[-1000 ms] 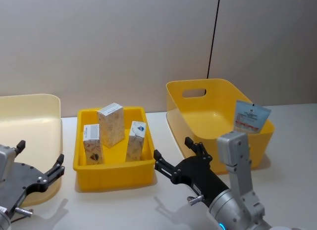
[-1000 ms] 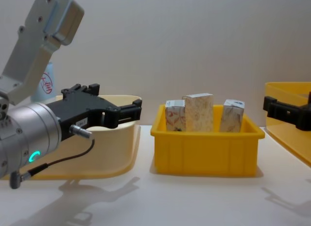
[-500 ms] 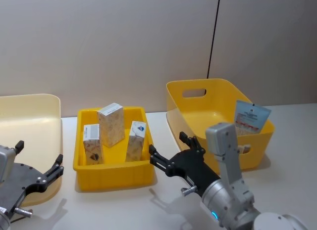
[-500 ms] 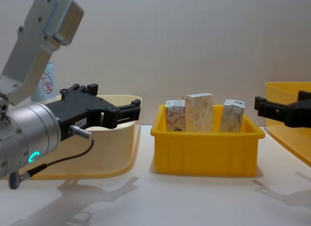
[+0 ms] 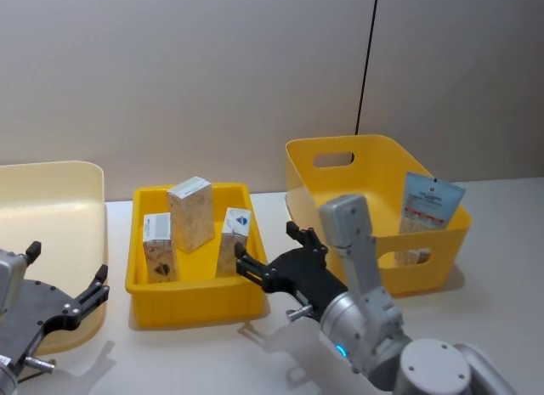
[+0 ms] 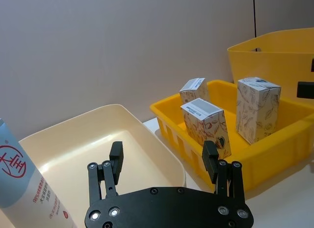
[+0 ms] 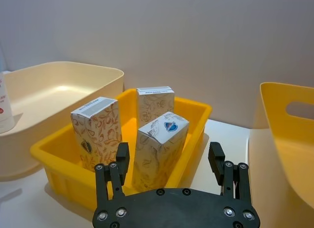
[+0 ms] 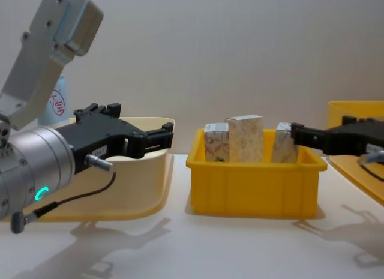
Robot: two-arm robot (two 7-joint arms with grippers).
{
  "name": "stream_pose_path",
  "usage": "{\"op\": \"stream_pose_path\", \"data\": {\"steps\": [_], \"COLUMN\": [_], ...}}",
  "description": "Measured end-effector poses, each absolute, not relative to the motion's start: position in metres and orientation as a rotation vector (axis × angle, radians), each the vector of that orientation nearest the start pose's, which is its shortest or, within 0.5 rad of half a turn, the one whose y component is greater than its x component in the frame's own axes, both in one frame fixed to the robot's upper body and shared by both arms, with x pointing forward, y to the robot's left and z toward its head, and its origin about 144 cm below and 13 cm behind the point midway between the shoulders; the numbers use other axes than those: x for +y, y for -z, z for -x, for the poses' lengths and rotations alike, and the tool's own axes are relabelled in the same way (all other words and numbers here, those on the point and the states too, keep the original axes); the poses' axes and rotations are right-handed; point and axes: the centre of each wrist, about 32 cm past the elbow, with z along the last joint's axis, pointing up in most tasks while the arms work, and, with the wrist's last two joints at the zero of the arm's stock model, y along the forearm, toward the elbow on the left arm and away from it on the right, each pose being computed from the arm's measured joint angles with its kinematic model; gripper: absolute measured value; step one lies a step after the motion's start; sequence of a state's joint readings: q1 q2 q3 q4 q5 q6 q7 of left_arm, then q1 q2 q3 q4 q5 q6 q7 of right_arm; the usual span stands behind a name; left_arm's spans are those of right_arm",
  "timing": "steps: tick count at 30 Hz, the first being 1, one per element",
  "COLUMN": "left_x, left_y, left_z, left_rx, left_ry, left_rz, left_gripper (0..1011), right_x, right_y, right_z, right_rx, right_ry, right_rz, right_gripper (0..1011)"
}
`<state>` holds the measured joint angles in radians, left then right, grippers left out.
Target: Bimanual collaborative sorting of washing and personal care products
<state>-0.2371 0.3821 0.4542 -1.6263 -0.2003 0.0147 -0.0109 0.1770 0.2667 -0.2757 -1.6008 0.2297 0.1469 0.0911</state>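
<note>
Three cream marbled cartons (image 5: 159,247) (image 5: 191,213) (image 5: 233,240) stand upright in the small yellow bin (image 5: 195,298). My right gripper (image 5: 266,245) is open and empty, hovering at the bin's right front corner, just short of the right-hand carton (image 7: 159,147), which sits between its spread fingers in the right wrist view (image 7: 169,154). A pale-blue tube (image 5: 432,204) leans in the large yellow bin (image 5: 374,170). Another pale-blue tube with a red round mark (image 6: 19,184) stands in the cream tub (image 6: 98,149). My left gripper (image 5: 70,263) is open over the tub's front.
The cream tub (image 5: 51,208) fills the left side, the small bin the middle, the large handled bin the right. Bare white table lies in front of the bins. A grey wall closes the back.
My right gripper has moved left, from in front of the large yellow bin to the small bin's right corner beside the right-hand carton. The left gripper has stayed put.
</note>
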Motion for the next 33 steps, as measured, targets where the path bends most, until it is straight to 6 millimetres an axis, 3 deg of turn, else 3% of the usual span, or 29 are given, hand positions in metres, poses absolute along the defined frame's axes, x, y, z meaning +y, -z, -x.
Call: {"op": "stream_pose_path", "data": {"steps": [13,33], "left_x": [0.198,0.198], "left_y": [-1.204,-1.204], "left_z": [-0.492,-0.492], "left_rx": [-0.267,-0.268], "left_ry": [-1.124,-1.124], "left_rz": [-0.061,-0.061], "left_gripper": [1003,1003], "right_x": [-0.193,-0.160], "right_y": [-1.199,-1.199], "right_z": [-0.508,-0.507], "right_rx": [-0.014,0.002], "right_ry": [1.231,1.340], "right_rz": [0.089,0.094], "right_gripper": [1001,1001]}}
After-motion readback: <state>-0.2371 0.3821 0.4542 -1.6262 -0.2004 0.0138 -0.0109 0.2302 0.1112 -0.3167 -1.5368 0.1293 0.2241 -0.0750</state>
